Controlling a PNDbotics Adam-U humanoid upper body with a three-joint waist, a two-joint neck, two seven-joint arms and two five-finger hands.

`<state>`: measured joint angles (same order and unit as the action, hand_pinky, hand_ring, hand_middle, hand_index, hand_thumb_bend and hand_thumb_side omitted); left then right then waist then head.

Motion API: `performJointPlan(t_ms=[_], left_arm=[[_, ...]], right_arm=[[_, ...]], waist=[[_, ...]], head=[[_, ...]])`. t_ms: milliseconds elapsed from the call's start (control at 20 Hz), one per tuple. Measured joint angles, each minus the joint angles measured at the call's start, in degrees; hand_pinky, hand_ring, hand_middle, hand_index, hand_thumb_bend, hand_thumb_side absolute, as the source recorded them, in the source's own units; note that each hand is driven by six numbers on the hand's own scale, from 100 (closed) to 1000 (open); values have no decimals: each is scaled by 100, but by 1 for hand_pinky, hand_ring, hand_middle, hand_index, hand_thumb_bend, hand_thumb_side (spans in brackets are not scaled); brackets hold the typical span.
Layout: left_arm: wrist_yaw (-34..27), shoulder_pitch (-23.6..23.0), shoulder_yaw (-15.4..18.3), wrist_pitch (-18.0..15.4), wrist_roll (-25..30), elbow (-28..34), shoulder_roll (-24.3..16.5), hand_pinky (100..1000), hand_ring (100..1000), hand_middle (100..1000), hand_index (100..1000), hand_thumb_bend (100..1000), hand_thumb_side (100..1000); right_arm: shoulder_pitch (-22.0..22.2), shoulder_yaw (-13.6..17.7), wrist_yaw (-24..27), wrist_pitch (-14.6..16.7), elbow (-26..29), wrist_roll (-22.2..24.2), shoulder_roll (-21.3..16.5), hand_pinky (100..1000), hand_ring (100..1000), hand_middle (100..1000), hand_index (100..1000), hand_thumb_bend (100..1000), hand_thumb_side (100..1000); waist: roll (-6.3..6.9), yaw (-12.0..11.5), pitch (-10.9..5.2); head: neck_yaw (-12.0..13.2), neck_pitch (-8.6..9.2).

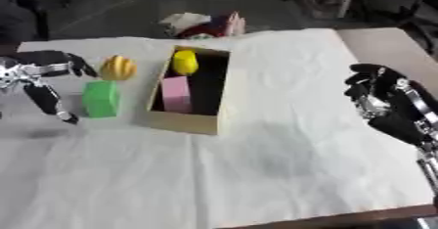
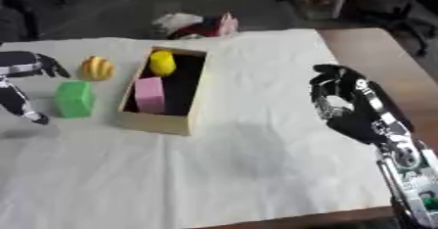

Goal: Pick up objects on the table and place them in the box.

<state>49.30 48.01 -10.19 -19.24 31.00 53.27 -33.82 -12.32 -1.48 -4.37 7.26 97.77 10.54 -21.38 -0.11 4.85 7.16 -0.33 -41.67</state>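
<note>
Hovering at the left edge, the black and silver left hand [image 1: 38,83] has its fingers spread and released, holding nothing, just beside the green rectangular block [image 1: 102,98]. This block and the small yellow-orange rounded fruit-like object [image 1: 118,67] behind it lie on the white cloth-covered tabletop [image 1: 256,174], left of the box, so two things seem left to place. Inside the open light wooden box [image 1: 184,121] a yellow rounded object [image 1: 185,62] and a pink rectangular block [image 1: 176,94] already lie. At the right, well apart, the right hand [image 2: 346,108] is raised with fingers loosely curled, empty.
</note>
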Motion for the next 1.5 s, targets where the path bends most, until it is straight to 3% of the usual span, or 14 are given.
performJointPlan(t_ms=[500,850,1100,1500], left_arm=[[247,84,234,204,-417,-553,263,790,768,761,834,534,148],[118,92,370,316,-1177,-627,311,680,517,482,647,474,102],[-330,106,326,376,-1368,-51,276,683,510,473,638,490,125],[-1143,400,-209,237,-682,1015,329,700,536,497,659,490,125]], right_arm=[[-47,-58,7,-37,-27,34,120,721,627,639,825,101,378],[-69,-69,9,-51,-40,25,156,720,625,636,821,100,385],[-67,-68,8,-72,-61,1,177,720,625,634,818,100,390],[-23,-55,-1,-91,-62,-31,227,719,624,633,818,100,390]], waist=[[-7,186,156],[-21,232,217],[-3,232,219],[35,333,194]], head=[[101,127],[129,195],[122,195],[134,195]])
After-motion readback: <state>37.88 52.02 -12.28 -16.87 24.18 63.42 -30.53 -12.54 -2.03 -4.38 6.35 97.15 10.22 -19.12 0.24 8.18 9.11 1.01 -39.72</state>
